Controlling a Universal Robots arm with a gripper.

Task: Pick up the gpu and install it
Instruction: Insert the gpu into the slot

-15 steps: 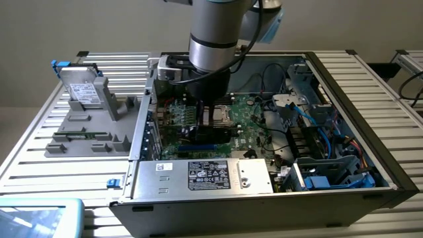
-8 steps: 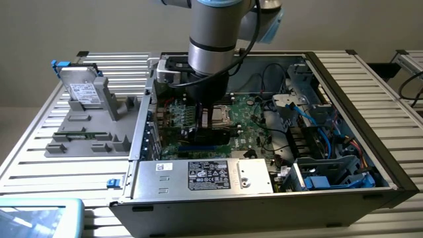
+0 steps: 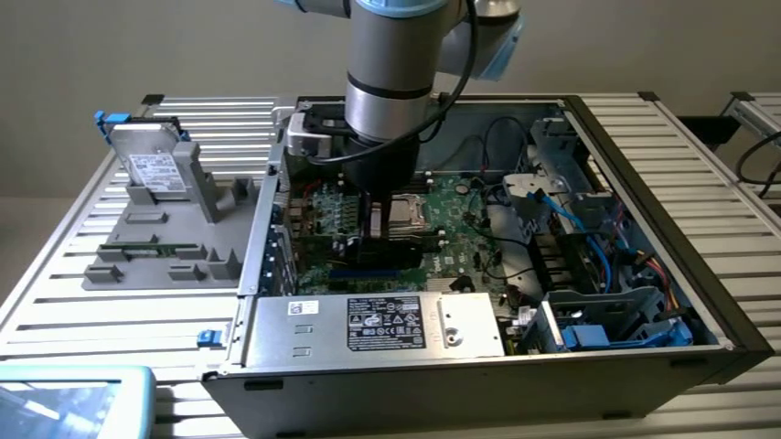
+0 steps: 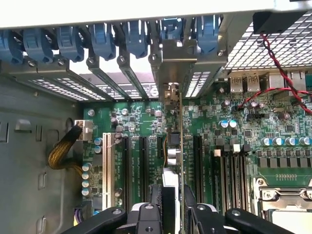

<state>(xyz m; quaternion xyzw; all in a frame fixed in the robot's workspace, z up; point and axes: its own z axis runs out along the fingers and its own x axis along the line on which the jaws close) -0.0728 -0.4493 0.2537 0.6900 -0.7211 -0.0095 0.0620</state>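
The gpu point(image 4: 174, 146) stands edge-on over the green motherboard point(image 4: 234, 141), a thin card between two black expansion slots. Its silver end bracket point(image 4: 178, 63) rests against the slotted rear wall of the case, under the blue retainer clips. My gripper point(image 4: 173, 195) is shut on the card's near end, one black finger on each face. Whether the card's lower edge sits in a slot I cannot tell. In the exterior view the arm reaches straight down into the open computer case point(image 3: 635, 165), with the gripper point(image 3: 372, 240) low over the motherboard point(image 3: 458, 215).
A grey hard drive with a white label point(image 3: 153, 169) leans on a grey fixture point(image 3: 159, 247) at the exterior view's left. The power supply point(image 3: 379, 325) fills the case's near side; blue cables and a drive cage point(image 3: 598, 311) sit at the right. Red wires point(image 4: 282, 73) run near the rear ports.
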